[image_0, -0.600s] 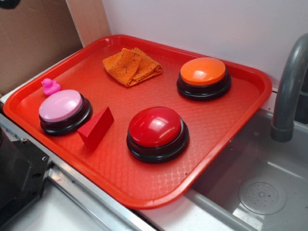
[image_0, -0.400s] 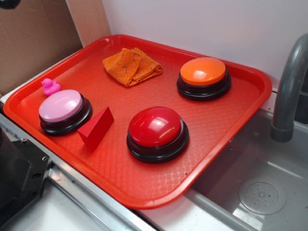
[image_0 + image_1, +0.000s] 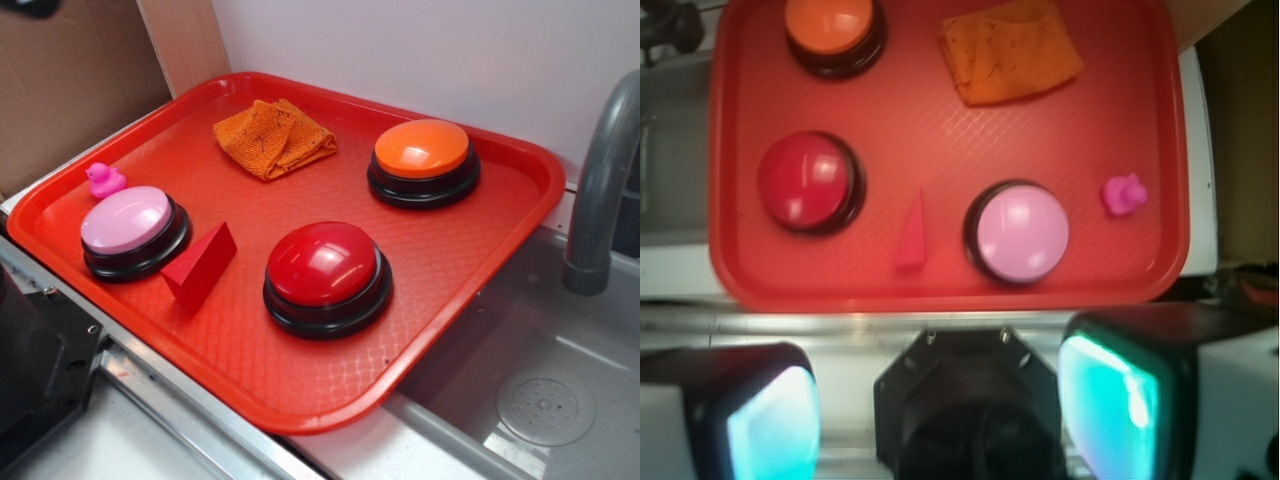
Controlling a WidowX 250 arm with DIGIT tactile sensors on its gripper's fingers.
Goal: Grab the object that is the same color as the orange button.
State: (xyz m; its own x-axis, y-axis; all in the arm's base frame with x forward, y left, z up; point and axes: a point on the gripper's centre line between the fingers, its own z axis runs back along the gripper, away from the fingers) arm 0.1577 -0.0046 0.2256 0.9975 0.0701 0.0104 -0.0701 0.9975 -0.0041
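Observation:
The orange knitted cloth (image 3: 273,137) lies folded at the tray's far left; in the wrist view (image 3: 1010,50) it is at the top right. The orange button (image 3: 422,150) stands at the tray's far right on its black base, and shows at the top left in the wrist view (image 3: 830,25). My gripper (image 3: 938,400) is open and empty, its teal pads (image 3: 1110,400) wide apart. It hangs high above the tray's near edge, far from the cloth. In the exterior view only a dark sliver (image 3: 30,5) at the top left corner may be the gripper.
On the red tray (image 3: 300,415) stand a red button (image 3: 322,265), a pink button (image 3: 128,220), a red wedge block (image 3: 200,265) and a pink duck (image 3: 104,180). A sink (image 3: 540,400) and grey faucet (image 3: 600,190) are at the right. The black robot base (image 3: 40,370) is at the near left.
Nothing on the tray has moved. The dark sliver at the top left corner of the exterior view has shifted slightly.

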